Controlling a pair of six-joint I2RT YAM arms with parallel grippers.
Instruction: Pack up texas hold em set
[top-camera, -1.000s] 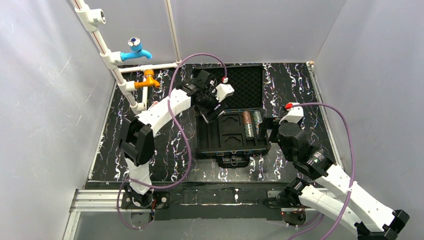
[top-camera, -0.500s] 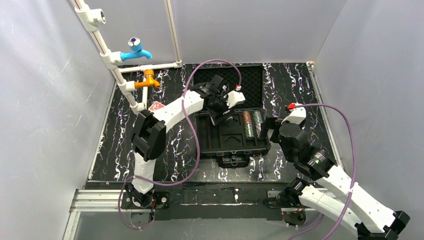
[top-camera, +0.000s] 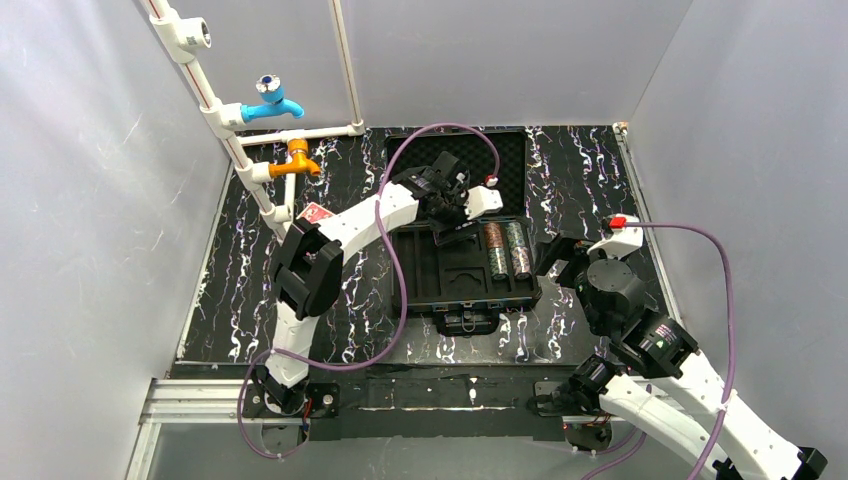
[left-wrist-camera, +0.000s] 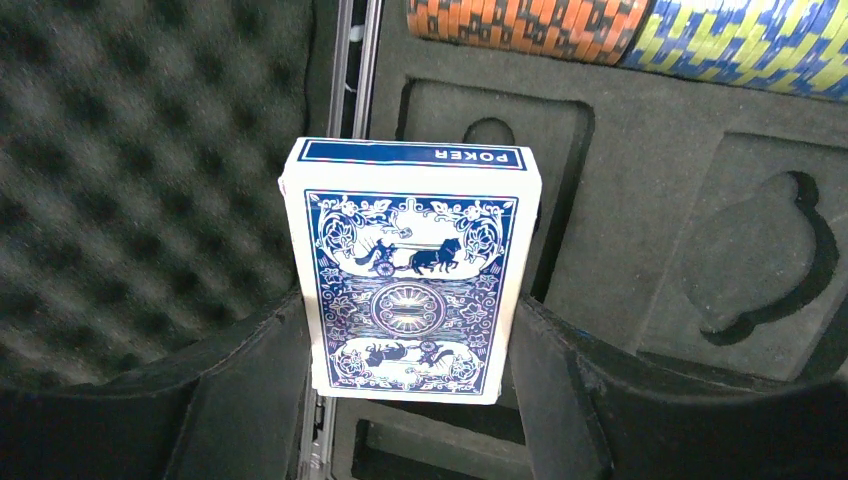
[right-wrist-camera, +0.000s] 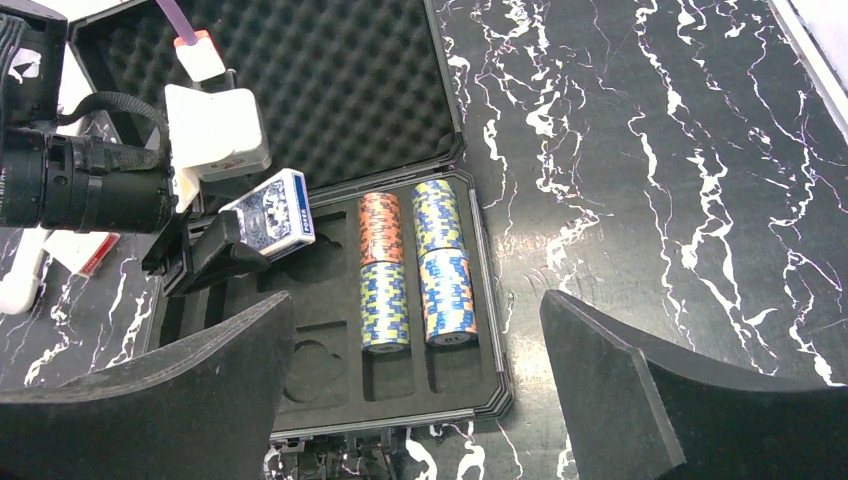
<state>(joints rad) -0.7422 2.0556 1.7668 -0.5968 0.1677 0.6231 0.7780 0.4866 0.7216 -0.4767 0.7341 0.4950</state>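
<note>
Left wrist: holds blue deck (left-wrist-camera: 410, 265) by long edges in left gripper (left-wrist-camera: 410, 350), part-open; hovers over hinge (left-wrist-camera: 352, 60), long axis along it, far-left pocket (left-wrist-camera: 565, 170) just nearer. Shows right gripper (right-wrist-camera: 410, 310) wide open, empty, right of case (right-wrist-camera: 350, 90).

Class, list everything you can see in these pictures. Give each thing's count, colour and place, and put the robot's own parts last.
briefcase: one, black, open at mid-table, foam lid laid back
chip rolls: four, one orange, three mostly blue and yellow, in the briefcase's two right slots
blue card deck: one, blue and white, held above the briefcase's hinge
red card deck: one, red and white, on the table left of the briefcase
taps: two, one blue, one orange, on white pipes, far left
table: one, black with white veins
left gripper: one, black fingers, shut on the blue card deck
right gripper: one, black fingers, open, by the briefcase's right edge
</note>
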